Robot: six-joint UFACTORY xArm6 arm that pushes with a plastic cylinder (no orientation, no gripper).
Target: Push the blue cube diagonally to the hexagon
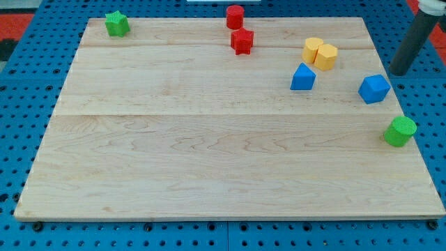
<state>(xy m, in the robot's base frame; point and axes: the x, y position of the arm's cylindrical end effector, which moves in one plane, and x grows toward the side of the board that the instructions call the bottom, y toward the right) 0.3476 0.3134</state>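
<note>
The blue cube point(374, 88) sits near the board's right edge. The yellow hexagon point(325, 57) lies up and to the left of it, touching a yellow cylinder point(313, 49). My tip point(399, 72) is the lower end of the dark rod at the view's upper right. It stands just up and to the right of the blue cube, a small gap apart from it.
A blue triangular block point(302, 77) lies left of the blue cube, below the yellow pair. A green cylinder point(400, 131) sits below the cube at the right edge. A red cylinder point(235, 16) and red star point(242, 41) are at top centre. A green star point(116, 24) is at top left.
</note>
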